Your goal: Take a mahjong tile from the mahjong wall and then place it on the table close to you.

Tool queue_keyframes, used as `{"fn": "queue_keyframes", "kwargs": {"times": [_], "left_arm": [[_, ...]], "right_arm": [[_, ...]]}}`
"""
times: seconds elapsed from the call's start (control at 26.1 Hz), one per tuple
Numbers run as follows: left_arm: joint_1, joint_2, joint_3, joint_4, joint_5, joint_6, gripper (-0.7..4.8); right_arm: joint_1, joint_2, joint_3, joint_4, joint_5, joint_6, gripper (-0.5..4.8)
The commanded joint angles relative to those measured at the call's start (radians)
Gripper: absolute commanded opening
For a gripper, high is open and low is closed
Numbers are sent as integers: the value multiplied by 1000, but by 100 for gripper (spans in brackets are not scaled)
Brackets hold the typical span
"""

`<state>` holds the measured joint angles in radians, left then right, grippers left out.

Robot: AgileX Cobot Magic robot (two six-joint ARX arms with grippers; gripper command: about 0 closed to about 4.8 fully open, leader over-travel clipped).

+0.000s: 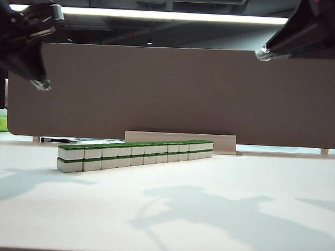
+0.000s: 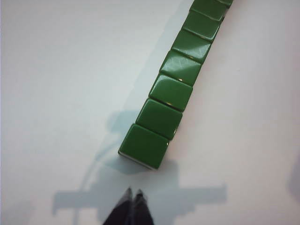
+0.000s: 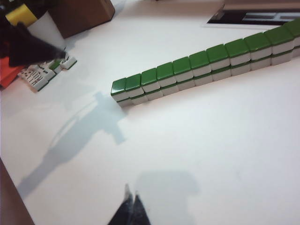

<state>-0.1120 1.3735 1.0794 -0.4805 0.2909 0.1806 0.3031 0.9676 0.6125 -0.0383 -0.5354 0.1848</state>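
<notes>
Green-topped tiles made up the mahjong wall (image 1: 135,153), a straight row stacked two high on the white bench (image 1: 207,217), running from its near-left end back toward the far right, in front of the brown partition board (image 1: 180,92). I had both arms raised well above it. My left gripper (image 2: 133,193) hung over the bench just short of the wall's near end tile (image 2: 143,145), jaws pressed together and pinching nothing; I judged it the better placed to take that end tile, since it stands free on one side. My right gripper (image 3: 131,194) sat high and off to the right, well apart from the row, its jaws also looking pressed together and empty. No tile had been lifted, so the wall was whole. Before descending, the jaws would have needed to spread wide enough to straddle a tile. Loose tiles (image 3: 40,75) lay beyond the near-left end, well clear.
</notes>
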Motion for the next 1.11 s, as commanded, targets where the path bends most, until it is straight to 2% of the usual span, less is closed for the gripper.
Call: {"fn": "queue_keyframes", "kwargs": {"times": [0.04,0.23,0.46,1.11], "left_arm": [[1,43,68,-46,1,10,-4],[-3,121,180,-111,0,33,-4],[-21,224,312,-221,-29,106,-4],[-76,393,485,-359,-52,214,-5]], "right_arm": [[10,6,7,21,9,-6,-2],[10,6,7,21,14,-6,-2],[10,6,7,20,14,-6,-2],[10,5,7,21,13,-6,-1]]}}
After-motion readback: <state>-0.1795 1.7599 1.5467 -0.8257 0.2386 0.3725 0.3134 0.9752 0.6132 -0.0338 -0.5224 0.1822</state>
